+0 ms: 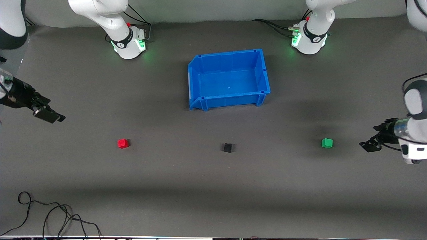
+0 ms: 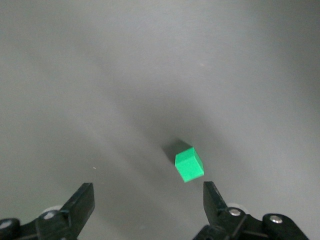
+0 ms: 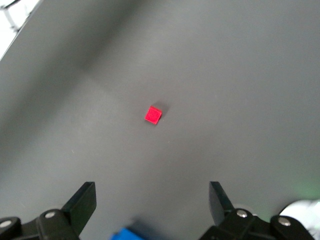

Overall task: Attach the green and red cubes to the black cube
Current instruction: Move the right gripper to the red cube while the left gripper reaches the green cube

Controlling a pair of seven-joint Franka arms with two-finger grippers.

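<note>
Three small cubes lie in a row on the grey mat. The black cube is in the middle, the red cube toward the right arm's end, the green cube toward the left arm's end. My left gripper hangs open above the mat beside the green cube, which lies just off one fingertip. My right gripper hangs open above the mat at its own end of the table, well apart from the red cube.
An empty blue bin stands on the mat farther from the front camera than the cubes; a corner of it shows in the right wrist view. Loose black cables lie at the mat's near edge at the right arm's end.
</note>
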